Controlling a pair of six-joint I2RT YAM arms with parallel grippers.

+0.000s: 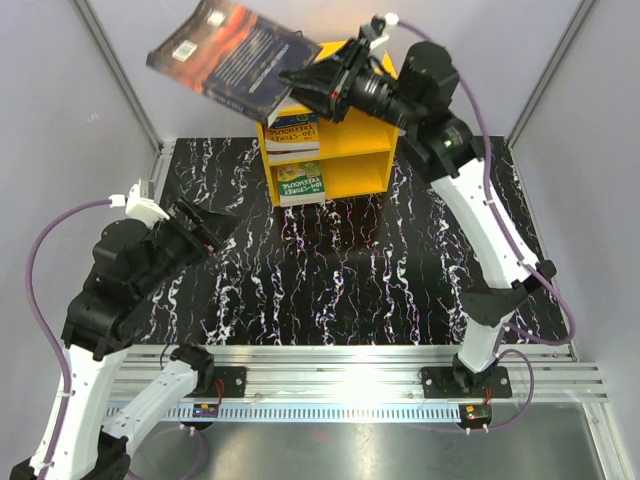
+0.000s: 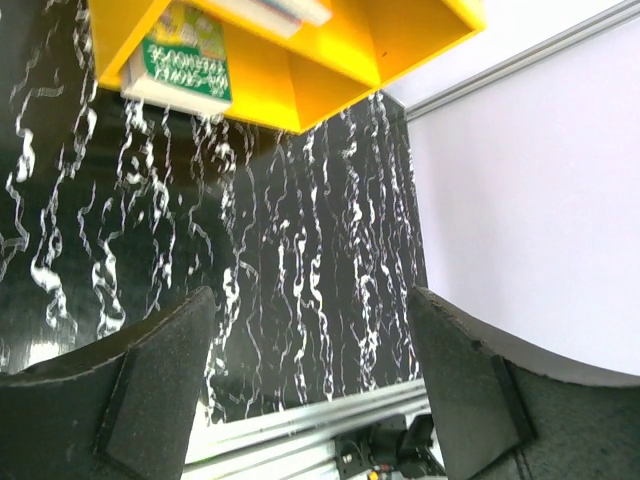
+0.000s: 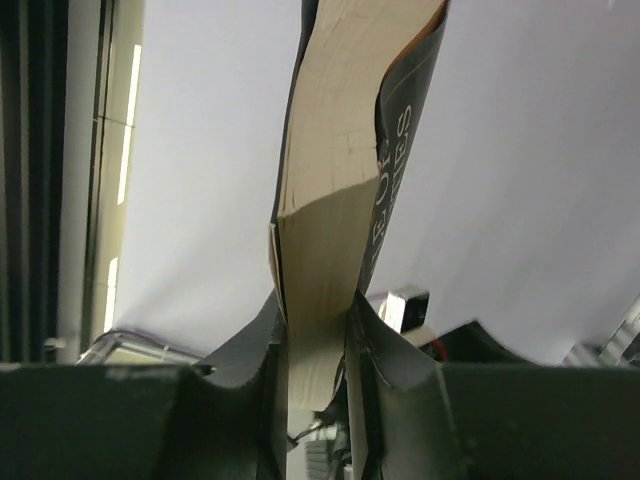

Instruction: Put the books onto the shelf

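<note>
Right fingers [image 3: 392, 375] pinching dark book [image 1: 235, 50] above yellow shelf [image 1: 352, 150], paperbacks [image 1: 299, 185] stacked inside

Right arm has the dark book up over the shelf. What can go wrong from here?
1. The right gripper pinches the dark book only near one edge; the pages bow and most of it overhangs, so it may slip or droop.
2. The book is tilted above the yellow shelf; coming down, it could catch the top board or shove the books already inside.
</note>
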